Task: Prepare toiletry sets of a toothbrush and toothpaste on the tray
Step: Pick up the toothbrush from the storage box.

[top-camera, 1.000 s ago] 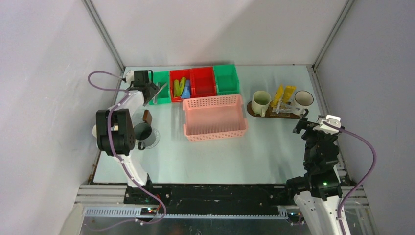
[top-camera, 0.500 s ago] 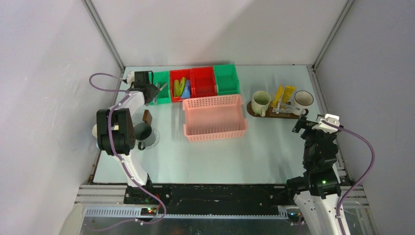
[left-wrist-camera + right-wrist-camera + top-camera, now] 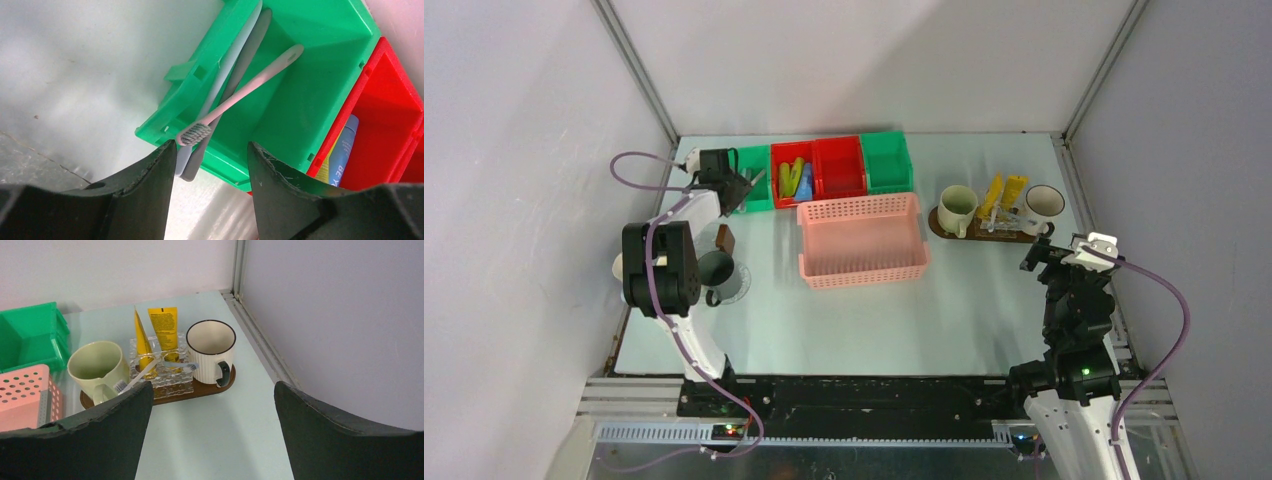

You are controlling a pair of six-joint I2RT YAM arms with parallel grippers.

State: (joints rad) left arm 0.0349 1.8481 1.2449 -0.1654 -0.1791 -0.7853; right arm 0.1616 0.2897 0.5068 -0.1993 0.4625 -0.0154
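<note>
The dark wooden tray [image 3: 944, 232] [image 3: 212, 390] stands at the back right. It carries a cream mug [image 3: 956, 208] [image 3: 97, 365], a white dark-rimmed mug [image 3: 1044, 203] [image 3: 210, 352], two yellow tubes [image 3: 1002, 190] [image 3: 164, 325] and two toothbrushes [image 3: 135, 377] on a clear holder. My right gripper [image 3: 1036, 258] [image 3: 213, 385] hangs open in front of the tray, empty. My left gripper [image 3: 742, 190] [image 3: 211, 145] is open at the near rim of a green bin [image 3: 310, 100]. A pink toothbrush [image 3: 250, 82] and two grey ones [image 3: 235, 55] lean there, their ends beside the left finger.
A pink lattice basket [image 3: 862, 240] sits mid-table. Red bins [image 3: 839, 168] and another green bin [image 3: 886, 160] line the back; one red bin holds tubes [image 3: 345, 150]. A dark mug [image 3: 716, 268] on a clear disc [image 3: 736, 285] stands by the left arm. Walls close both sides.
The left gripper's jaws have narrowed a little and it has edged slightly toward the green bin. The right arm has not moved.
</note>
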